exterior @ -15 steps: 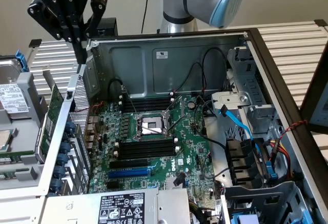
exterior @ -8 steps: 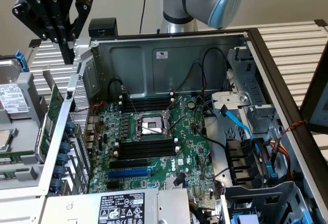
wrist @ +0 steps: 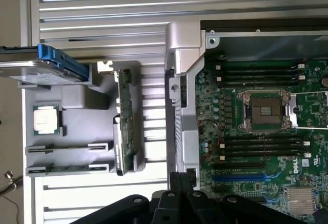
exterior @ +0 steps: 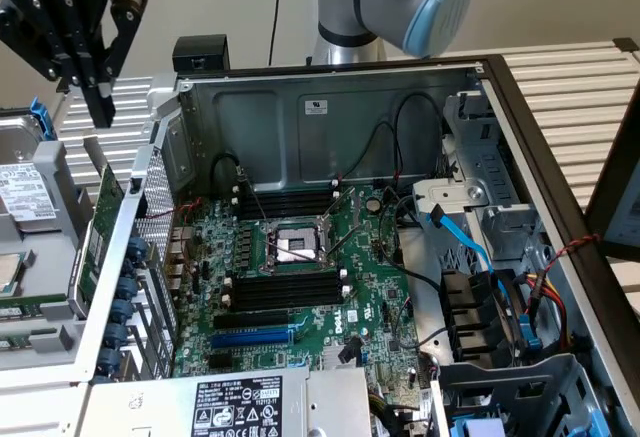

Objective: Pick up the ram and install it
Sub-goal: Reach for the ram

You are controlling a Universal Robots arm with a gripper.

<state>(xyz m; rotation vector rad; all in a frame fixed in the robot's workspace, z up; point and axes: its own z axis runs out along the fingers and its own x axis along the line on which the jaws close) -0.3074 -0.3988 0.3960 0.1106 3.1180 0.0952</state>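
The pincer (exterior: pixel 100 105) is shut tight with nothing in it, and it hangs in the air outside the open computer box (exterior: pixel 270 117). The ram (wrist: pixel 69 168) is down below the pincer, standing on its thin edge in the grey tray (wrist: pixel 77 98), well apart from the fingers. The big green board (exterior: pixel 378 279) with black slots (exterior: pixel 285 292) sits off to the pincer's side, inside the box

- An open computer case (exterior: pixel 300 147) is seen, with a green motherboard (exterior: pixel 330 347) laid inside.
- A CPU socket (exterior: pixel 293 247) is flanked by black memory slots (exterior: pixel 285 292).
- A processor (wrist: pixel 47 120) is seated in a grey tray (wrist: pixel 77 101).
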